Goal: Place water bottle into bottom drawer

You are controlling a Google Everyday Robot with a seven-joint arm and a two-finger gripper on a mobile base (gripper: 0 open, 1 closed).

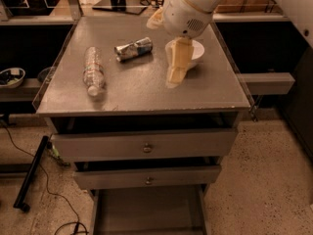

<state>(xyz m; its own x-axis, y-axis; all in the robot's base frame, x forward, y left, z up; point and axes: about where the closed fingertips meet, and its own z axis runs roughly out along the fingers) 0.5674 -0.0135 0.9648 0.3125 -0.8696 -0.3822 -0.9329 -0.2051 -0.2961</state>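
A: Near edge of view first. What is recorded below the pincer?

B: The bottom drawer is seen pulled out, lowest in the cabinet, below and nearer than the pincer. Its flat floor is exposed between side rails.

A: Above that?

B: Two knobbed drawers are noted, each drawn out slightly, under the front edge of the worktop.

A: Location of the task item?

B: The water bottle is logged lying on its side on the worktop, well to the left of the pincer in the view, about level with it. The cap end is pointed toward the front edge.

A: Pincer state?

B: The pincer is pointed down over the right half of the worktop, its tip well above the surface. It is fully opened. It is kept well apart from the bottle.

A: Further back?

B: A crushed can is noted left of and behind the pincer. A white bowl is partly hidden just behind it. The rounded white arm housing is seen above.
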